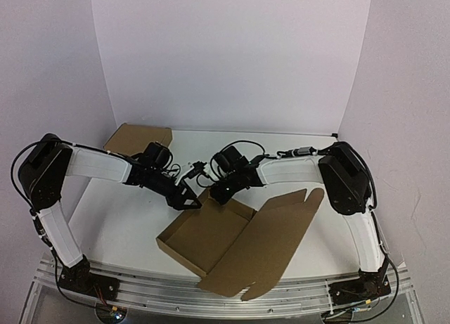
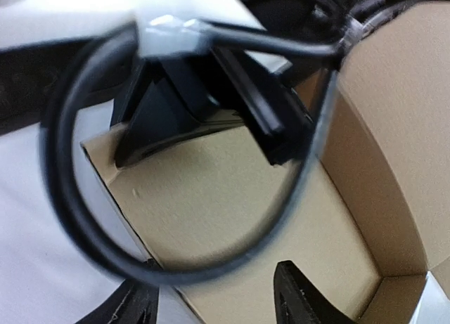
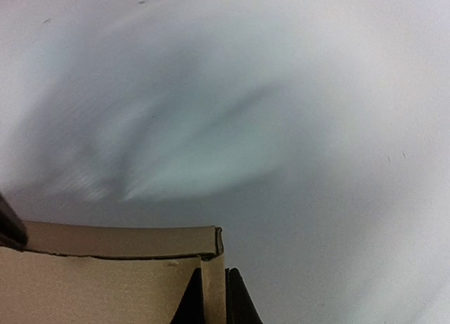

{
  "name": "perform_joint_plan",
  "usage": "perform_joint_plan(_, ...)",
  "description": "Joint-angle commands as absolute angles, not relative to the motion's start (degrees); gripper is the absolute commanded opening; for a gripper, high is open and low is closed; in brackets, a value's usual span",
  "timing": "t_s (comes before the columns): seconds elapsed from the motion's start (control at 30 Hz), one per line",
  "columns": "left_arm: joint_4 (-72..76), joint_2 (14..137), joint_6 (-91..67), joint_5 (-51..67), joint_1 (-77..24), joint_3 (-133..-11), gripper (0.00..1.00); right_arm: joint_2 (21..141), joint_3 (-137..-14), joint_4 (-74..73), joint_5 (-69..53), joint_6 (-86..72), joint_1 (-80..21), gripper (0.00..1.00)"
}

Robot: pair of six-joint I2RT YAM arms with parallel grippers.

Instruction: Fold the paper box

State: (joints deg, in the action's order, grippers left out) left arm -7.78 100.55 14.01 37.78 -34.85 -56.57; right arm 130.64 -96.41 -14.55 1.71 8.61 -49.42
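Observation:
The paper box [image 1: 204,234] lies half-formed in the middle of the table. Its walls stand up and its lid panel [image 1: 271,243] lies spread out to the right. My right gripper [image 1: 216,195] is at the box's far corner. In the right wrist view it [image 3: 214,301] is shut on a strip of the box's upright wall [image 3: 105,282]. My left gripper [image 1: 188,200] is just left of it at the far wall. It [image 2: 218,304] stands open astride the wall's edge, one finger [image 2: 304,299] over the box floor [image 2: 232,211] and the other outside.
A second shallow brown cardboard box [image 1: 138,137] sits at the back left against the wall. In the left wrist view a black cable loop [image 2: 63,197] hangs in front of the right gripper's body [image 2: 204,99]. White walls close in the table.

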Motion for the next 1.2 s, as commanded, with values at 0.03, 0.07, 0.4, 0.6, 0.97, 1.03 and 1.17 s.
perform_joint_plan(0.03, -18.7, 96.4, 26.8, 41.4, -33.9, -65.8, 0.61, 124.9, -89.5, -16.0, 11.9, -9.8, -47.5, 0.00)
perform_joint_plan(0.07, -21.1, 95.2, 30.0, 44.9, -32.9, -67.1, 0.62, 123.7, -87.9, -16.2, 12.3, -12.4, -47.0, 0.00)
perform_joint_plan(0.4, -61.9, 85.7, 76.7, 68.3, -28.9, -73.1, 0.95, 117.4, -78.7, -24.8, 19.6, -33.1, -45.9, 0.00)
perform_joint_plan(0.6, -61.2, 83.2, 74.1, 65.9, -28.0, -78.0, 1.00, 116.0, -76.1, -27.5, 21.2, -42.8, -45.1, 0.00)
perform_joint_plan(0.97, -71.0, 86.8, 67.5, 58.7, -31.0, -103.2, 1.00, 116.3, -75.8, -33.9, 26.1, -61.2, -45.1, 0.00)
perform_joint_plan(1.03, -76.7, 86.3, 71.6, 53.5, -36.1, -103.5, 1.00, 116.2, -76.5, -35.9, 27.7, -63.0, -45.0, 0.00)
perform_joint_plan(1.17, -78.3, 85.8, 71.2, 52.2, -38.5, -103.0, 1.00, 116.1, -77.7, -39.0, 29.6, -66.4, -45.4, 0.00)
